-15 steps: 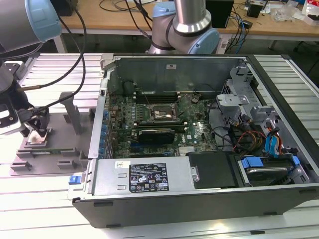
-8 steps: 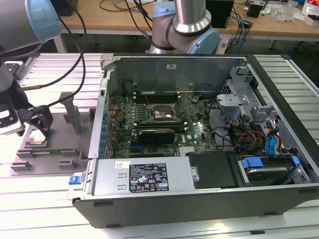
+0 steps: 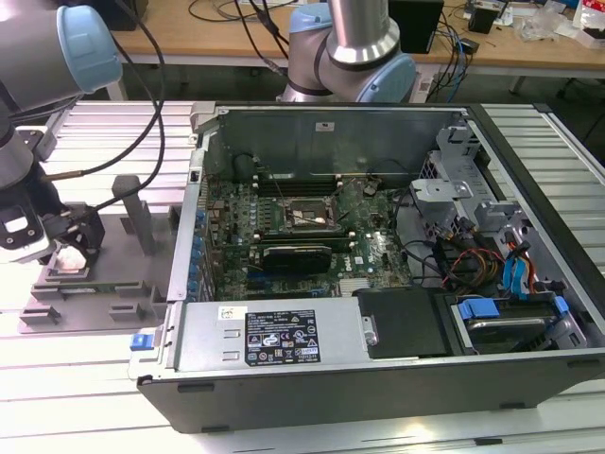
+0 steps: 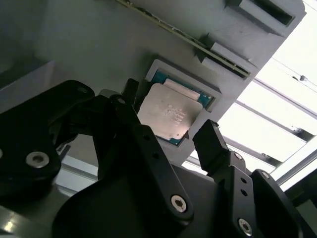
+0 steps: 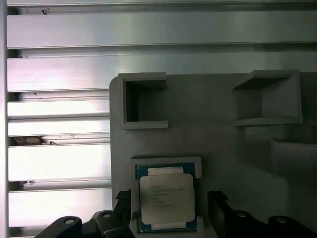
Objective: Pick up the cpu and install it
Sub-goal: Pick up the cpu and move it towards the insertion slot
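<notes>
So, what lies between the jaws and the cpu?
Nothing: in both wrist views the gripper, jaws open, flanks the cpu in its grey tray.

The black two-fingered gripper [image 3: 76, 248] hangs over the flat grey plastic fixture plate [image 3: 112, 286]. Its fingers [image 5: 124, 203] are spread wide of the small silver-topped square cpu [image 5: 166, 199], with a gap on each side. The pocket's raised grey lip [image 5: 166, 161] hems the chip. Tall grey posts [image 3: 142, 213] and the metal side wall [image 3: 186, 241] stand before the open black computer case [image 3: 378, 397]. Above the dark square socket [image 3: 307, 216] the way is open. A long black card [image 3: 298, 253] lies just beside it.
</notes>
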You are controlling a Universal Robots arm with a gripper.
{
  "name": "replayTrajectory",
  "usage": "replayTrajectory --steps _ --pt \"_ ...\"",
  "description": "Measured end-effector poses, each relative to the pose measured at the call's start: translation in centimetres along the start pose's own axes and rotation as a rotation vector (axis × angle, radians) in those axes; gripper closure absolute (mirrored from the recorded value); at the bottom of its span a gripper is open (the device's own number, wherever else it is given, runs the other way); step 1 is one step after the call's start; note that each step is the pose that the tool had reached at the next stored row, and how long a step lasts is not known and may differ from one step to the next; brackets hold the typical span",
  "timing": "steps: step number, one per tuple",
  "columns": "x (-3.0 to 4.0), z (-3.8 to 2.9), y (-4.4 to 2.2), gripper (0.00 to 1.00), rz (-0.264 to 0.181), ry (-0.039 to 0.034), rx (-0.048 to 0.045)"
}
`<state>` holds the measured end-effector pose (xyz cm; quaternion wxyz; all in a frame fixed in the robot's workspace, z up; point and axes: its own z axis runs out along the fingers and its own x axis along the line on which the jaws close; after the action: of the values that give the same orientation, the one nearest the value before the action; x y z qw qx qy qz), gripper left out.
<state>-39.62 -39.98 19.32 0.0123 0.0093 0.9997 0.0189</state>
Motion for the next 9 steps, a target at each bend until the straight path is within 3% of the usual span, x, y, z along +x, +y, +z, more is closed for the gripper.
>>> replayTrajectory --steps 5,9 --pt "0.02 0.43 0.05 0.28 -0.043 0.0018 -0.0003" --pt "0.02 0.57 0.05 0.28 -0.048 0.0019 -0.0005"
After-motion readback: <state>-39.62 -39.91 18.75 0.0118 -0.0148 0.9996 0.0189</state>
